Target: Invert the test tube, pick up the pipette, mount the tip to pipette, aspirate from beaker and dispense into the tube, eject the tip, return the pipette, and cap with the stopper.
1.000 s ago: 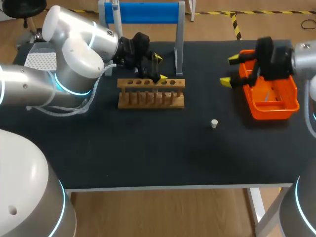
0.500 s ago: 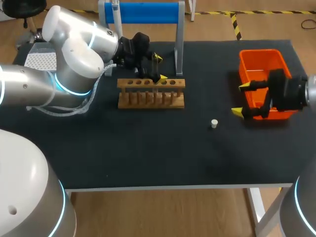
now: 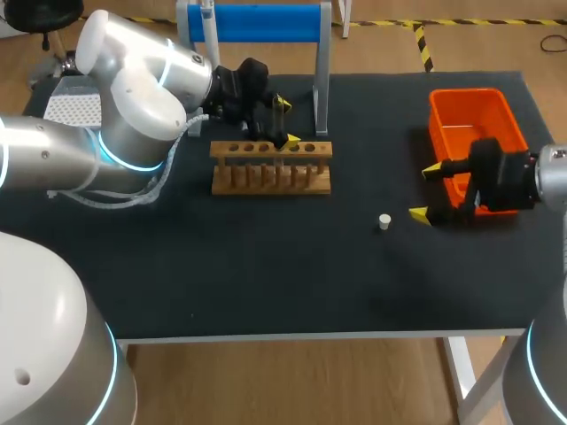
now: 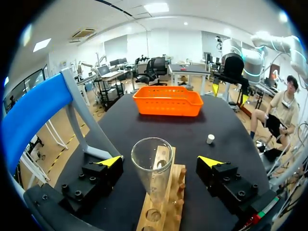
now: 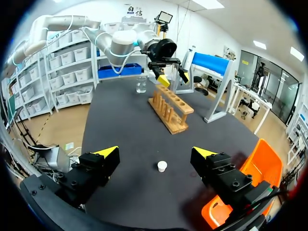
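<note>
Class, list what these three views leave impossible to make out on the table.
Head view: the left end effector covers the test tube in the wooden rack.
Left wrist view: the wall of the orange bin hides its inside; head view: the right end effector covers its near end.
Right wrist view: the beaker is too small to judge its fill.

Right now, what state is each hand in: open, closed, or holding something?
Left hand: open around the test tube, not touching it.
Right hand: open, empty, stopper ahead of it.

A black-topped table (image 3: pixel 266 266) stands on a wood-tone floor (image 3: pixel 292 381), lit by white ceiling lights (image 4: pixel 156 7).
</note>
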`<state>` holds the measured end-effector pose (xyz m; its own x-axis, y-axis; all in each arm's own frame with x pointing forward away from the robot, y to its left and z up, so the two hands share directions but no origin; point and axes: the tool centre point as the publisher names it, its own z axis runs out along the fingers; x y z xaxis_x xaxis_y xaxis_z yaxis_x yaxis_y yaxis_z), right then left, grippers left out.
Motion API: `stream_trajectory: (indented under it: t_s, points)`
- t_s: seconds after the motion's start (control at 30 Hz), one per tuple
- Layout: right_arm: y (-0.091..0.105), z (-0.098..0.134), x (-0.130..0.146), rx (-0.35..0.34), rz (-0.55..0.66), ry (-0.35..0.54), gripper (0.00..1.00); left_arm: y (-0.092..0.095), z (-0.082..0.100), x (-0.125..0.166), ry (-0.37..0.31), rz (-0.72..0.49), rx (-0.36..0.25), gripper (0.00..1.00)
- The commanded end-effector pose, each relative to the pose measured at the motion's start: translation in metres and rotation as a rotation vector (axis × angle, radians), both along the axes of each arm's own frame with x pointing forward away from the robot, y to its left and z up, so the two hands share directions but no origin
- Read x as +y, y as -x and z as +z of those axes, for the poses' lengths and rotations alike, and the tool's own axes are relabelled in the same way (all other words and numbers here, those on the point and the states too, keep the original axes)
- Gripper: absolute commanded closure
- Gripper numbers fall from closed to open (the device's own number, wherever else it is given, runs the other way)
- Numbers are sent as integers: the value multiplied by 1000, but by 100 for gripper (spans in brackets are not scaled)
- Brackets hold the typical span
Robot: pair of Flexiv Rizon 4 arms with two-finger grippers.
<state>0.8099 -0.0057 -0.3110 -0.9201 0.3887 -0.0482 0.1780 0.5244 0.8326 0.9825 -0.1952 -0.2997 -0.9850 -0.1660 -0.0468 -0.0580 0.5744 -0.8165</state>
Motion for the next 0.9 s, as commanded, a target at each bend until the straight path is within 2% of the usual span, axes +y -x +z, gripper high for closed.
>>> stream_trajectory:
  t_s: [0.03,0.57,0.9]
  points:
    - [0,0,-1,1,0,0,0,-1,0,0,-1,-3,3,0]
    - [0,0,-1,1,0,0,0,-1,0,0,-1,-3,3,0]
    - [-2,-20,12,24,-3,12,0,-1,0,0,-1,-3,3,0]
